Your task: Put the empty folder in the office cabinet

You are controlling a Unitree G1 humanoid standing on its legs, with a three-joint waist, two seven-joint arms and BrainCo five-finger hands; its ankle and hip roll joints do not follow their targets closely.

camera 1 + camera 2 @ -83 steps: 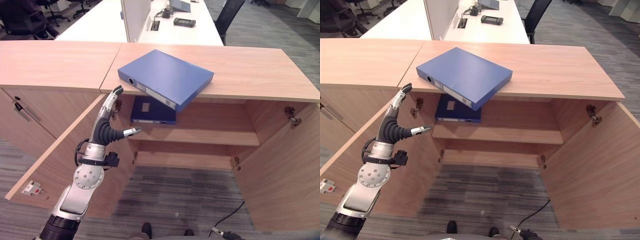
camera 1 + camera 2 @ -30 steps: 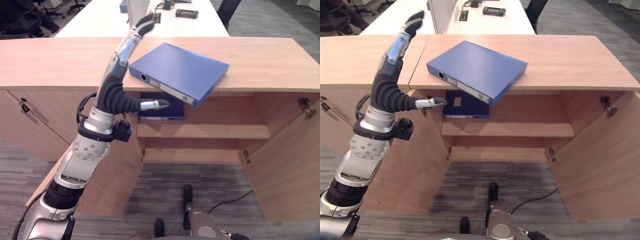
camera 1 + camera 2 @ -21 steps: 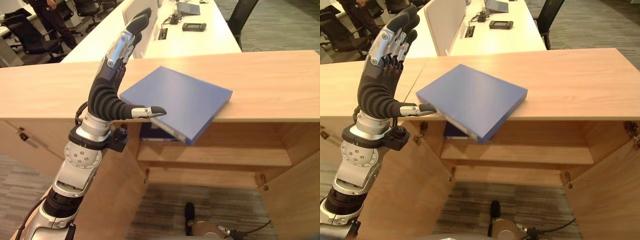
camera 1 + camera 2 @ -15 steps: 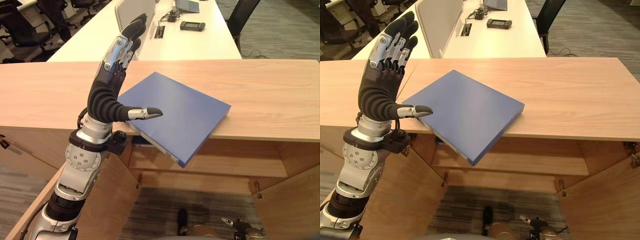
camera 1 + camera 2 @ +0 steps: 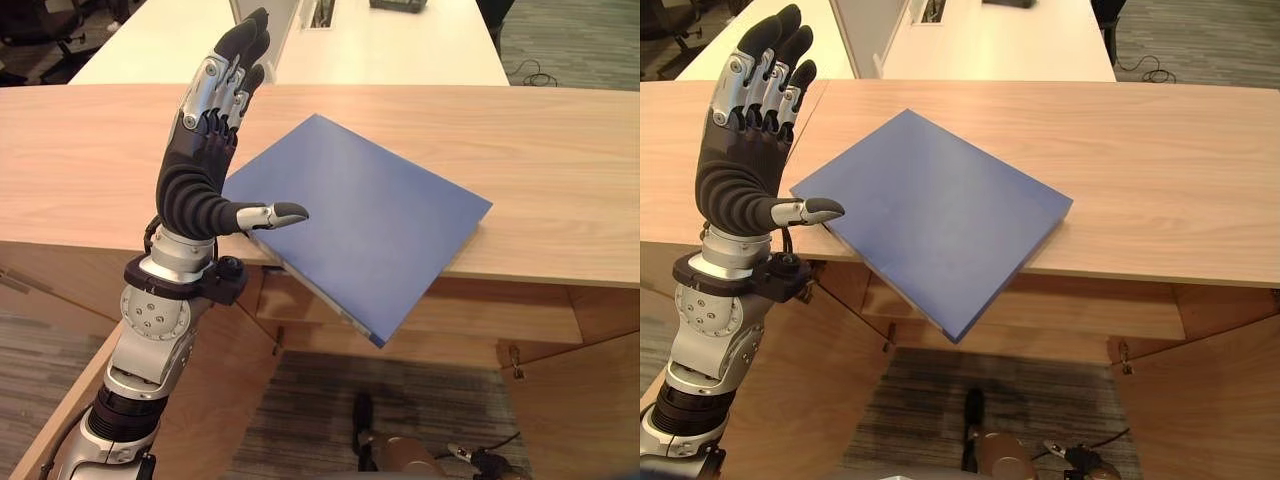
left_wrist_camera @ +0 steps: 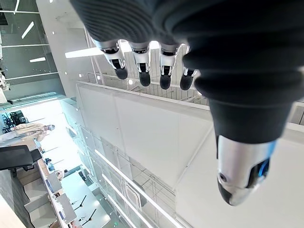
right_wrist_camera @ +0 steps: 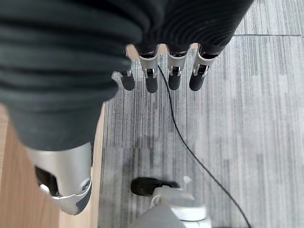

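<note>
Left robot hand (image 5: 205, 165) raised, fingers straight; folder (image 5: 365, 230) flat, corner overhanging cabinet top (image 5: 560, 150).

A long wooden counter (image 5: 560, 170) runs across the room, with a white desk (image 5: 400, 50) behind it. Grey striped carpet (image 7: 247, 118) covers the floor. Overhead, a white ceiling (image 6: 156, 137) carries bright strip lights (image 6: 88, 52).

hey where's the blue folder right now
The flat blue folder lies on the light wooden cabinet top, near the centre in the head views, one corner jutting past the front edge. The raised open left hand is just to its left, not holding it.
</note>
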